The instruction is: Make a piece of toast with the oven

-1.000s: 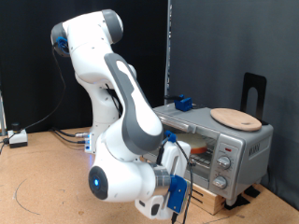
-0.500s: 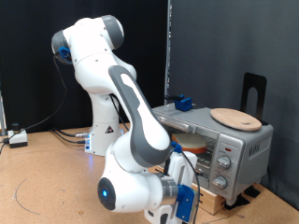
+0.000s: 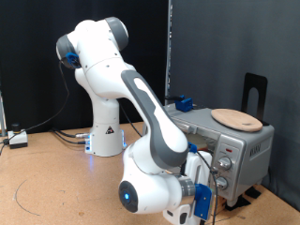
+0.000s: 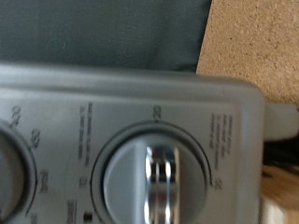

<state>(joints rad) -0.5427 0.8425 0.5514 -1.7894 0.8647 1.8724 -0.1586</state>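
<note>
The pincer, its state untellable here, is hovering at the oven's knob panel, the piece of toast unseen, so squaring its fingers across the knob's ridge is mattering most.

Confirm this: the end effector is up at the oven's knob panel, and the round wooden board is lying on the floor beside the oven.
Not quite. The round wooden board lies on top of the oven, not on the floor, as the exterior view shows. The rest holds: the end effector is at the knob panel, and the wrist view looks closely at a knob.
</note>
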